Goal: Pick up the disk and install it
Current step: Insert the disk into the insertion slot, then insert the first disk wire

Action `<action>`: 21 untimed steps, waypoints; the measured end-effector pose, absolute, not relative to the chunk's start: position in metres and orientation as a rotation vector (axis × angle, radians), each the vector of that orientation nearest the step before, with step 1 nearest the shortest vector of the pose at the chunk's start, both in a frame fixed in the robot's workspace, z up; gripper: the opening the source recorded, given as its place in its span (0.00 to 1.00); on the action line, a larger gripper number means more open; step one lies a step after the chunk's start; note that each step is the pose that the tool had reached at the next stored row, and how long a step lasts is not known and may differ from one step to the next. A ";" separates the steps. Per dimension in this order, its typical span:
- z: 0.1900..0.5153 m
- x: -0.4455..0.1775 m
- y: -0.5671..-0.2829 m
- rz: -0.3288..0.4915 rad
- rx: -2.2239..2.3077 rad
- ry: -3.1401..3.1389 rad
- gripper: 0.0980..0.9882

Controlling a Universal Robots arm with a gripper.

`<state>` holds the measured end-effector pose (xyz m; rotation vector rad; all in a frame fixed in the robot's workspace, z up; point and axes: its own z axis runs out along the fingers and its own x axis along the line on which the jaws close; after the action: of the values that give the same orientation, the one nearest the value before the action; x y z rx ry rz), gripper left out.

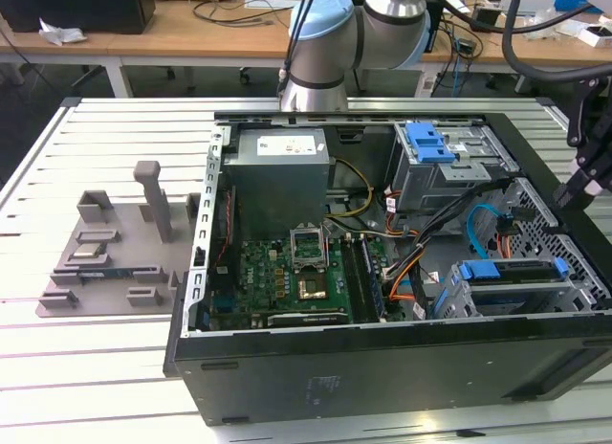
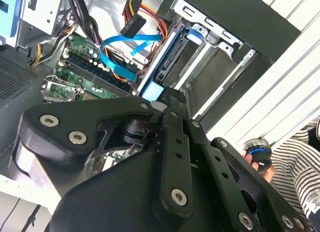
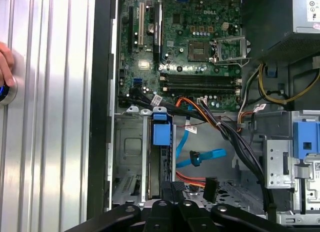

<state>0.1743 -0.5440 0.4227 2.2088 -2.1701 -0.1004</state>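
Exterior view: an open computer case (image 1: pixel 382 377) is laid on its side on the slotted bench (image 1: pixel 96 367). The disk (image 1: pixel 507 270) is seen on edge in the drive cage (image 1: pixel 574 293) at the case's near corner on the exterior view's right, blue rail uppermost. The gripper (image 1: pixel 572 188) is positioned above that side of the case, apart from the disk. The power supply (image 1: pixel 277 166) and motherboard (image 1: pixel 287 272) are seen further toward the exterior view's left, and a grey fixture plate (image 1: pixel 105 253) is laid on the bench outside the case. First wrist view: the disk (image 3: pixel 160 134) is seen edge-on between the cage walls, blue tab toward the motherboard (image 3: pixel 200 32). The fingers (image 3: pixel 167 191) are together with nothing between them – no contact with the disk can be made out. A person's hand (image 3: pixel 4 62) is rested on the bench. Second wrist view: the gripper body is seen in the foreground, the disk (image 2: pixel 167 62) in the cage beyond it. A blue-ringed knob (image 2: pixel 258 154) is held by a person with a striped sleeve (image 2: pixel 295 162).
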 end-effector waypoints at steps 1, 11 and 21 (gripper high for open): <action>0.423 0.174 -0.544 -0.100 2.209 -2.170 0.01; 0.423 0.175 -0.544 -0.100 2.209 -2.170 0.01; 0.423 0.175 -0.544 -0.100 2.209 -2.170 0.30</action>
<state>0.1749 -0.5440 0.4227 2.2087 -2.1700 -0.1003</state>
